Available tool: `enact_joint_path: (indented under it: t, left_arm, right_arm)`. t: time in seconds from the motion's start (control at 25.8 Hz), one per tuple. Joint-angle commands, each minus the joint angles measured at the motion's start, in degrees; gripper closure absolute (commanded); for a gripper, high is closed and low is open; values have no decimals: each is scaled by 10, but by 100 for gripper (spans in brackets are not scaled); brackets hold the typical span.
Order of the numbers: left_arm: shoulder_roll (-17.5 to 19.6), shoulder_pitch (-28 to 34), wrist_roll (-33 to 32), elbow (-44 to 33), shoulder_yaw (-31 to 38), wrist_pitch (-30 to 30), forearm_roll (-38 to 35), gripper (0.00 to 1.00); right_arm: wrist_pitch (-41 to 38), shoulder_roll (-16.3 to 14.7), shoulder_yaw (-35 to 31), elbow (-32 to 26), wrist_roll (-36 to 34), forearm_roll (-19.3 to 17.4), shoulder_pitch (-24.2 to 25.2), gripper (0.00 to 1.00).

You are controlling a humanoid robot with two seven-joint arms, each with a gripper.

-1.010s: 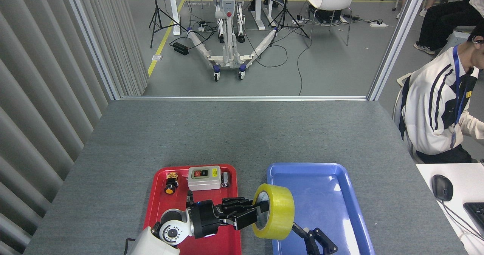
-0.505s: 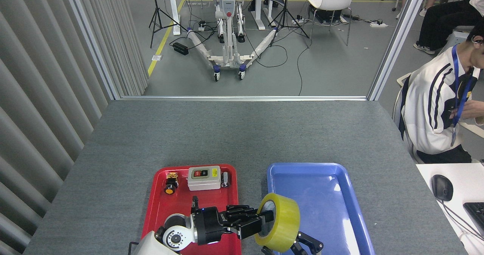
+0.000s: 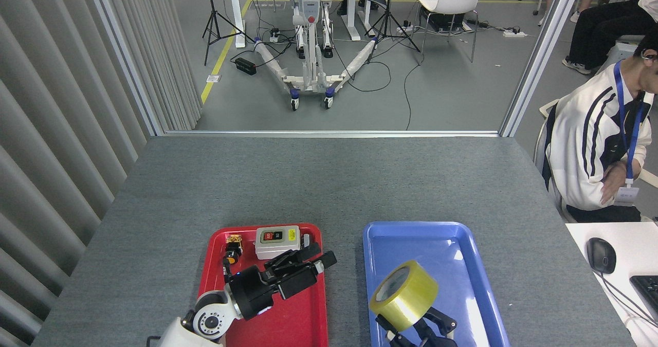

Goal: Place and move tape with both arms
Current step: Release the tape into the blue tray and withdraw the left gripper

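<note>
Head view: no writing readable on tape core or grey switch box (image 3: 277, 242). Tape (image 3: 404, 295) tilted, over blue tray (image 3: 462, 265), gripped from below by right end effector (image 3: 419, 331), mostly cut off by frame edge. Left end effector (image 3: 303, 265) over red tray (image 3: 308, 316), left of blue tray, fingers spread, empty.

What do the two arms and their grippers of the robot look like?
The left arm has a white body with a round grey joint cap. Its left gripper is black, with jointed fingers and a small blue light. Of the right gripper only black jointed fingers show at the bottom edge.
</note>
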Motion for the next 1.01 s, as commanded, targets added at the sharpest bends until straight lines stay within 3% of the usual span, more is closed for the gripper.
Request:
enact_joint_path:
  t: [0.0,0.12,0.19,0.31,0.47,0.5,0.54,0.58,0.66,0.7,0.85,0.97]
  left_arm:
    - [30,25,164,-33,1,71,-132,1]
    - [35,91,307,-109,-5,193,-338,1]
    - [35,122,338,-149,-31,294,-440,1]
    - [42,129,334,-160,-61,404,-470,0]
    - [46,129,303,-157,-58,425,-451,0]
    - [50,125,295,-157,-58,422,-440,0]
    - [53,121,287,-156,-56,421,-432,0]
    - [56,115,280,-154,-54,422,-428,0]
    - [56,113,277,-155,-53,423,-428,0]
    - [55,113,281,-154,-53,423,-428,0]
    - [50,104,286,-158,-51,417,-428,0]
    - [52,104,294,-174,-51,417,-429,0]
  right_arm:
    - [42,-8,-26,-1,76,-6,-16,100]
    - [68,-10,-37,-10,250,-38,-35,100]
    - [79,-10,-37,-27,424,-55,-54,100]
    - [91,-10,-37,-47,643,-93,-86,100]
    - [118,-9,-33,-44,814,-129,-134,100]
    - [129,-10,-31,-43,839,-130,-141,99]
    - [144,-10,-31,-41,853,-130,-146,88]
    - [163,-10,-31,-38,853,-130,-147,67]
    - [188,-9,-30,-36,845,-130,-148,5]
    - [189,-8,-30,-36,838,-130,-147,0]
    - [189,-5,-31,-36,799,-131,-145,0]
    - [193,-6,-35,-36,731,-131,-140,0]
